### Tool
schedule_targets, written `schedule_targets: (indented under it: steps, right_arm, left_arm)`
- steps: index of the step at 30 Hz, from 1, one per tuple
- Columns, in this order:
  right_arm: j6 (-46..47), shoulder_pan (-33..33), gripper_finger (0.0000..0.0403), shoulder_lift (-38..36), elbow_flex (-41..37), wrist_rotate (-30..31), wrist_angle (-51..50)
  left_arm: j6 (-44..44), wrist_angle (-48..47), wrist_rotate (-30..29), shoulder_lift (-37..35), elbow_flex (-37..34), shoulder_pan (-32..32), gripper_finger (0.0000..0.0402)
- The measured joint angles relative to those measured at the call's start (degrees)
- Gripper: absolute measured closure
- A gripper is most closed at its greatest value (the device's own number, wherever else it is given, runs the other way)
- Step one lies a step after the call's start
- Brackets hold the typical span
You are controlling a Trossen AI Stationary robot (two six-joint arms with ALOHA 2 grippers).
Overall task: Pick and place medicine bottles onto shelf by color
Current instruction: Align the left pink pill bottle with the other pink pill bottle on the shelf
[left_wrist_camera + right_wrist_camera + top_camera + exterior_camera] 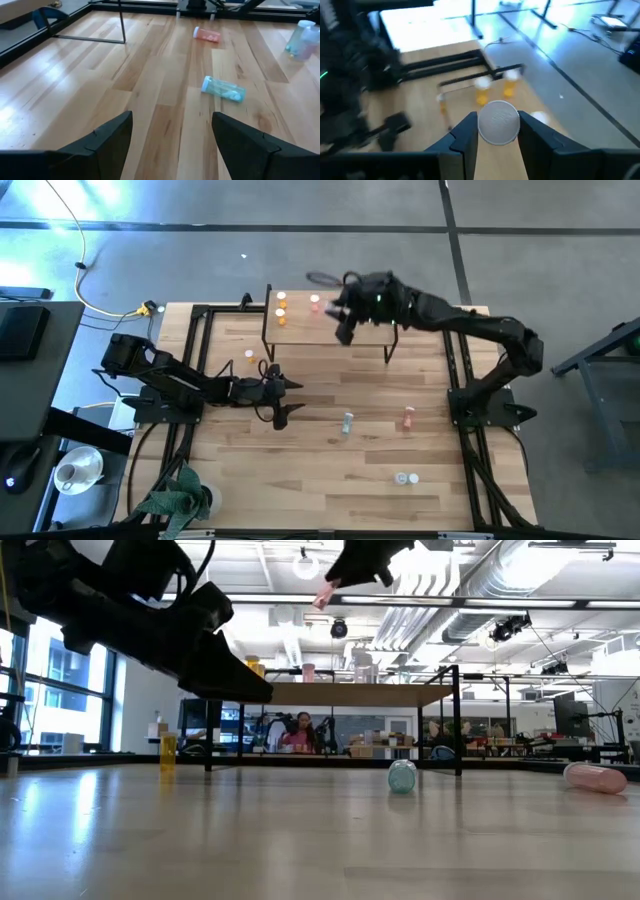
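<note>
- Right gripper [499,131] is above the shelf [330,330], pinching a bottle [499,122] whose white cap faces the wrist camera (its body colour is hidden there; the low view shows a pinkish bit at the fingertips).
- Left gripper [172,137] hangs low over the table [330,470] in front of the shelf, fingers spread wide and empty.
- On the shelf's left end stand two orange bottles [281,306], with a pink one [315,301] a little to their right.
- An orange bottle [167,750] stands on the table near the shelf's left legs.
- A teal bottle [223,89] lies on its side mid-table; a pink-red bottle [206,34] lies farther right.
- Pale bottles [406,478] sit near the table's front edge.
</note>
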Motion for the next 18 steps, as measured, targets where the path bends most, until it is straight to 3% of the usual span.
schedule_targets:
  steps: [9,18]
  right_arm:
    - [4.66,-6.18,0.0295,7.48,14.67,-1.29,-13.43]
    - [3.03,-6.46,0.0295,19.73,26.67,-4.45,-24.67]
  left_arm:
    - [-0.03,0.66,0.27,0.0,0.0,-0.01,0.0138]
    - [-0.03,0.14,0.48,0.0,0.0,-0.02,0.0138]
